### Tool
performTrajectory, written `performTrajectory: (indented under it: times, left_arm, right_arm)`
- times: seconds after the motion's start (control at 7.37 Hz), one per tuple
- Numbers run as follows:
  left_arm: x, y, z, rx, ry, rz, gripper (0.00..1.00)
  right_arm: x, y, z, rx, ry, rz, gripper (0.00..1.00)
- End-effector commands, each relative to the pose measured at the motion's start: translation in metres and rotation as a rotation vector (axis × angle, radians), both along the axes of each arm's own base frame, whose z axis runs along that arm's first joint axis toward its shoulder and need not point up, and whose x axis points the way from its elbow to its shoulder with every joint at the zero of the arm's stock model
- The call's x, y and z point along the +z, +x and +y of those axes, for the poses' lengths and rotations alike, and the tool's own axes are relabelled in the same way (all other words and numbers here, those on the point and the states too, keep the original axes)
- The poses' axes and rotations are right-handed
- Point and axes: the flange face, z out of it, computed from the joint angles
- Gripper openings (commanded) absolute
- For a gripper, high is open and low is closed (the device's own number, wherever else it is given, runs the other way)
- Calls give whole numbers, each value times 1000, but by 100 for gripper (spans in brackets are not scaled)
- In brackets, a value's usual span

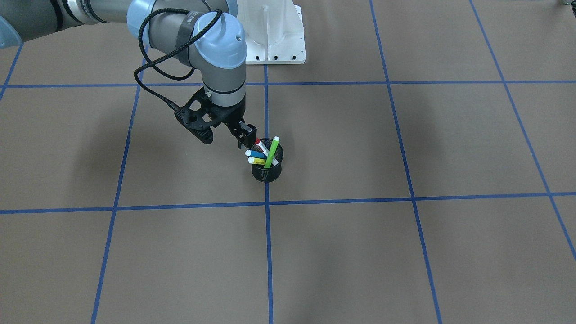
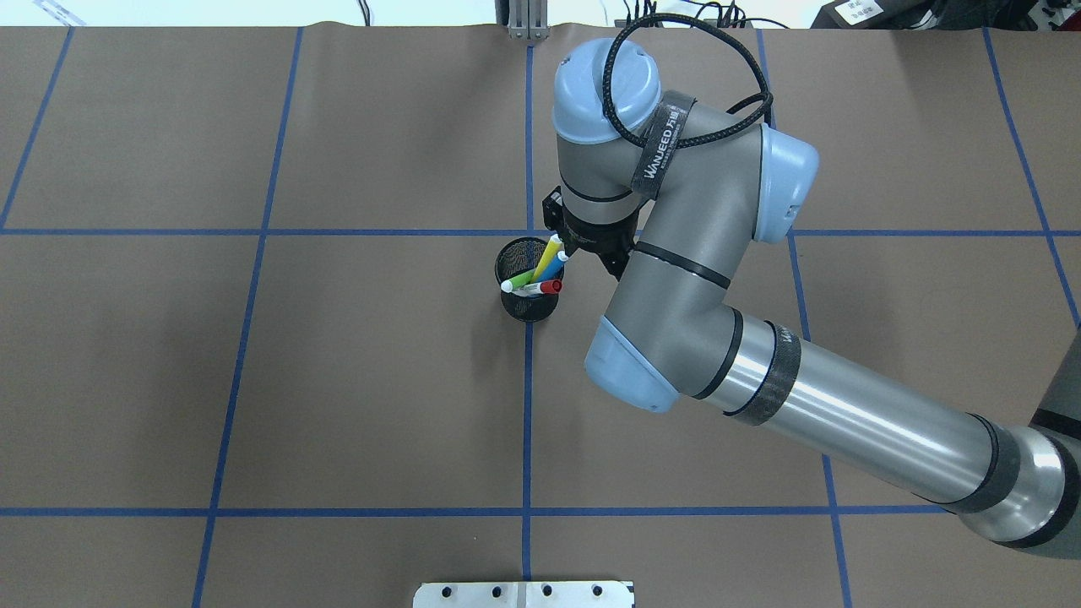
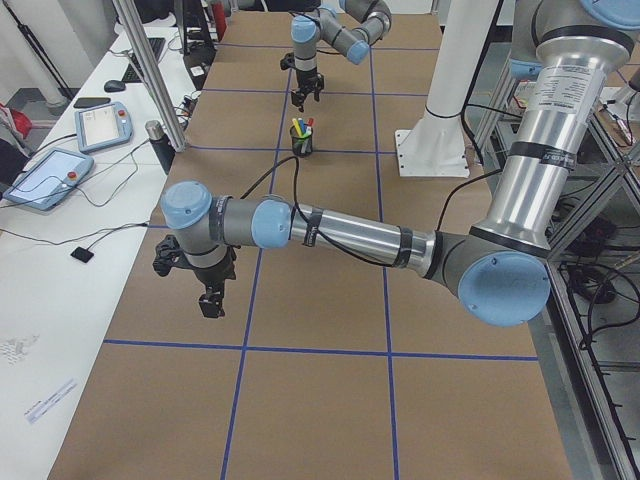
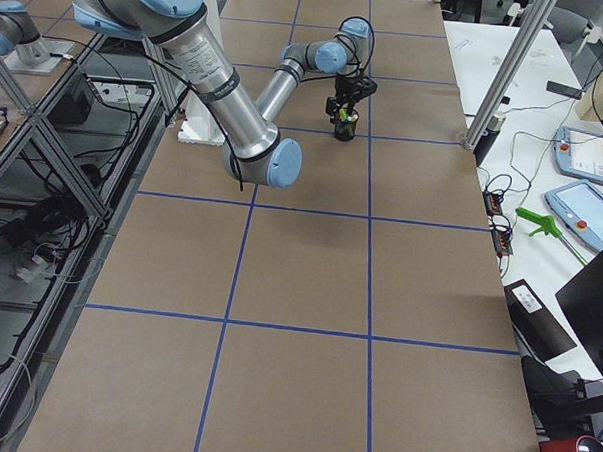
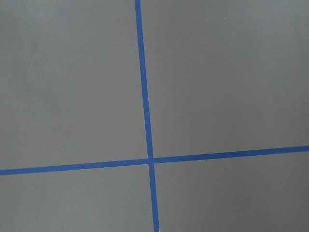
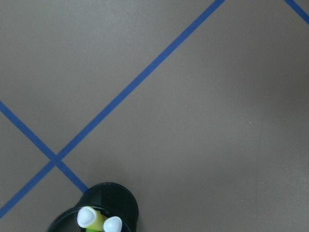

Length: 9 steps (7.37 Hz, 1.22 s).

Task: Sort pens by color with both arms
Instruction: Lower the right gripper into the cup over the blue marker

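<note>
Four pens stand together in a black mesh cup (image 1: 267, 173) at the table's middle: a lime green pen (image 1: 271, 155), a blue pen (image 1: 256, 154), a yellow pen (image 1: 257, 160) and a white pen with a red cap (image 1: 258, 144). My right gripper (image 1: 246, 135) hangs just above the cup's rim beside the red cap, jaws wide apart and holding nothing. The overhead view shows the cup (image 2: 528, 308) with my right wrist over its edge. My left gripper (image 3: 210, 300) hovers low over bare table far from the cup; I cannot tell if it is open or shut.
Brown table paper is divided by blue tape lines (image 1: 266, 202). The white mounting base (image 1: 274, 31) stands at the robot's side. The left wrist view shows only a tape crossing (image 5: 150, 161). Tablets and cables lie on a side bench (image 3: 50, 175).
</note>
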Motion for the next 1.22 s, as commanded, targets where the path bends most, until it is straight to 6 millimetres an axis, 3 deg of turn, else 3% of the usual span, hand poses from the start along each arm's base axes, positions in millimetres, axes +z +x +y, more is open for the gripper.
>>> performTrajectory:
  times: [0.0, 0.41, 1.09]
  left_arm:
    - [0, 0, 0, 0, -1, -2, 100]
    - [0, -2, 0, -2, 0, -5, 100]
    - [-2, -5, 0, -6, 5, -9, 100]
  right_arm:
    - [7, -9, -15, 5, 39, -37, 87]
    - [-18, -13, -18, 6, 57, -60, 87]
    - [-6, -27, -10, -17, 42, -39, 85]
